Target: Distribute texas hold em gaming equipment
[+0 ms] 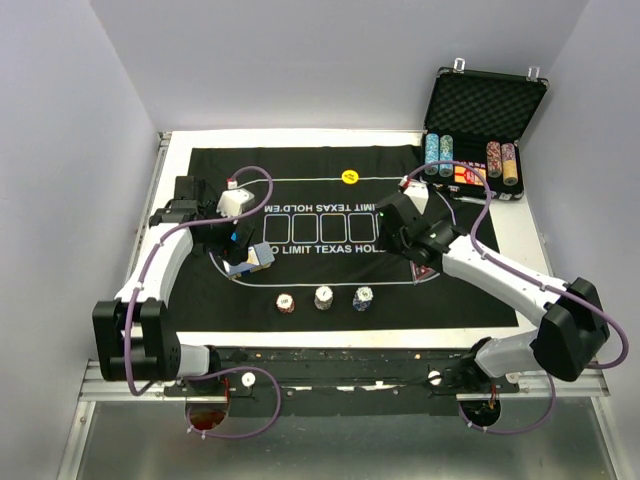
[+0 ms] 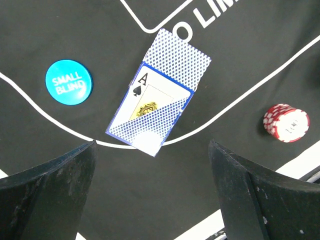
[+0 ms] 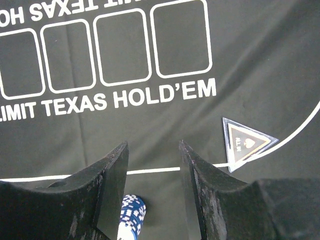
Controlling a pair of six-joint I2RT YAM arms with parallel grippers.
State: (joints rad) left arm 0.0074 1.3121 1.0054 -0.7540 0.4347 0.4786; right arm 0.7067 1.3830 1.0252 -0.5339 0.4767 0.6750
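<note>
The blue deck box lies on the mat, its flap open and an ace of spades showing. My left gripper hangs wide open just above its near end, holding nothing. A blue "small blind" disc lies to its left and a red chip stack to its right. From above, red, white and blue chip stacks stand in a row. The right gripper is open over the mat. The blue stack stands by its left finger, not gripped. A yellow button lies far centre.
An open black case with several chip stacks stands at the back right. A triangular all-in marker lies just right of my right gripper. The black felt mat covers most of the white table.
</note>
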